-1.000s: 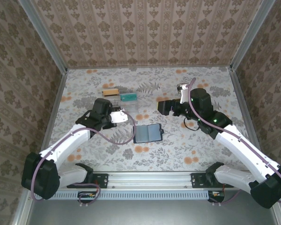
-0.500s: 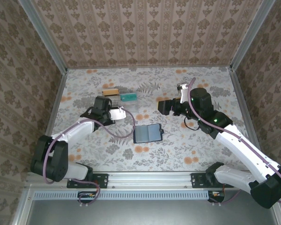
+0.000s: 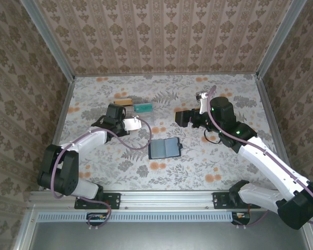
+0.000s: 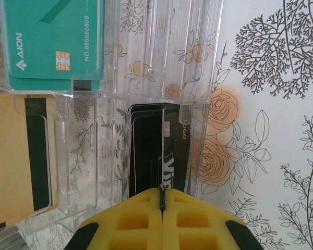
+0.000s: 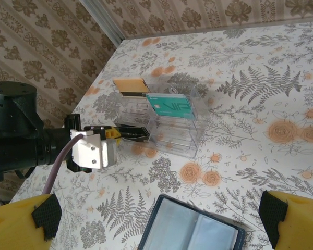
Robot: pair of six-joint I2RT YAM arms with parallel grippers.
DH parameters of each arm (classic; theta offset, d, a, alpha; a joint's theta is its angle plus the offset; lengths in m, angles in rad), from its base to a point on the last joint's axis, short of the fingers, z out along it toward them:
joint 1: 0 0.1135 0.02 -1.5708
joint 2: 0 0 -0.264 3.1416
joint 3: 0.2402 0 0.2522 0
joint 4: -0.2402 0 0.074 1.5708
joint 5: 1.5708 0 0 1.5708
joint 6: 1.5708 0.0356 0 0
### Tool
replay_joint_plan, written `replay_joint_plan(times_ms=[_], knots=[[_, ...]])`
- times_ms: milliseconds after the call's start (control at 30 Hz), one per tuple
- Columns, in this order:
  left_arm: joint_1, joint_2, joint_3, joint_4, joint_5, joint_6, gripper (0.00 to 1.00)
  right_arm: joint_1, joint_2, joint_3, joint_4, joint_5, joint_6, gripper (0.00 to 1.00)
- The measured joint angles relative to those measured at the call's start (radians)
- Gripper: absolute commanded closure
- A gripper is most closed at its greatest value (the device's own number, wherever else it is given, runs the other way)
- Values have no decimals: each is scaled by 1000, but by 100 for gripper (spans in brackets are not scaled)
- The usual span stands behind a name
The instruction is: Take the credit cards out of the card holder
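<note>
Left gripper [image 4: 161,205] — clamped on thin black plastic card [image 4: 161,151], edge-on, apparently for slotting into clear plastic compartment tray [image 4: 208,62] (teal card [image 4: 52,41], tan card [image 4: 10,151] filed alongside) | navy folding card holder [image 3: 164,148] — open flat, mid-table | right gripper [image 3: 181,119] — jaws wide, idle

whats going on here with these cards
The left gripper, shut on a black card, holds it in a clear tray compartment with other black cards. A teal card and a tan card sit in other compartments. The card holder lies open on the table; the right gripper hangs open nearby.
</note>
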Motion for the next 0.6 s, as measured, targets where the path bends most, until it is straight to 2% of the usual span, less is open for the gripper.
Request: replay_joint_plan(times_ms=[600], knots=[[23,37,5,21,8,0,98,-4,10,0,1,-1,0,0]])
